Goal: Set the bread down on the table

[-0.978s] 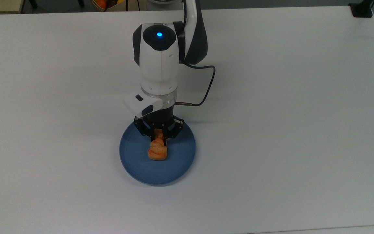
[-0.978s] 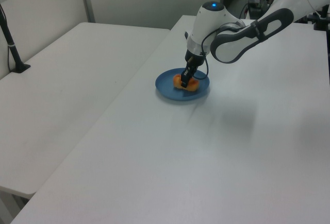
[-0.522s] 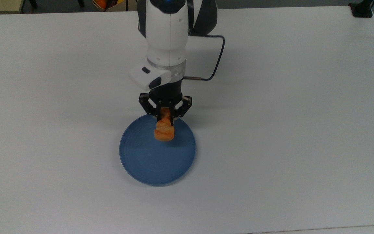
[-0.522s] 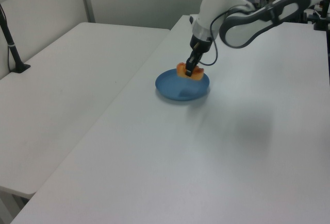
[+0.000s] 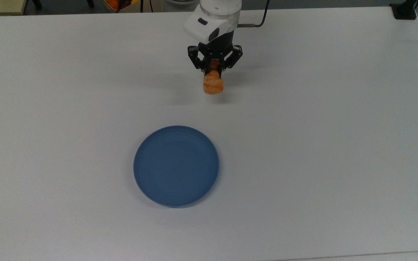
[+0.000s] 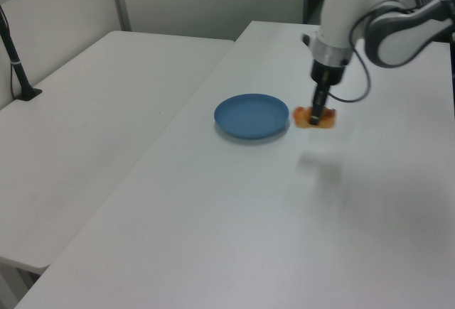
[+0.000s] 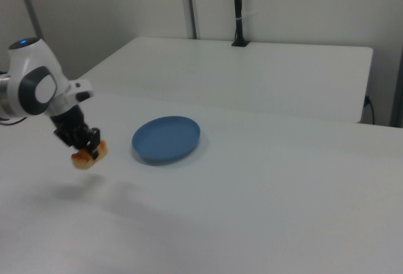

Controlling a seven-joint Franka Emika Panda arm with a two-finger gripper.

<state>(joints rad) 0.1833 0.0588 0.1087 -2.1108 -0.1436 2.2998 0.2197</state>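
Carrying the bread [image 5: 213,84] clear of the blue plate [image 5: 176,165], I have the gripper [image 5: 214,67] clamped on the loaf's middle, so the golden-orange piece sticks out on both sides of the fingers above the table [image 5: 321,127] rather than resting on it; a soft shadow on the white surface beneath it in the right view suggests a gap. In the top view the loaf sits well beyond the plate's far edge and slightly to the top view's right, which I judge puts it over bare tabletop, where a straight descent should set it down. The plate itself holds nothing, its ringed blue surface bare. Lowering and releasing appear to be what remains.
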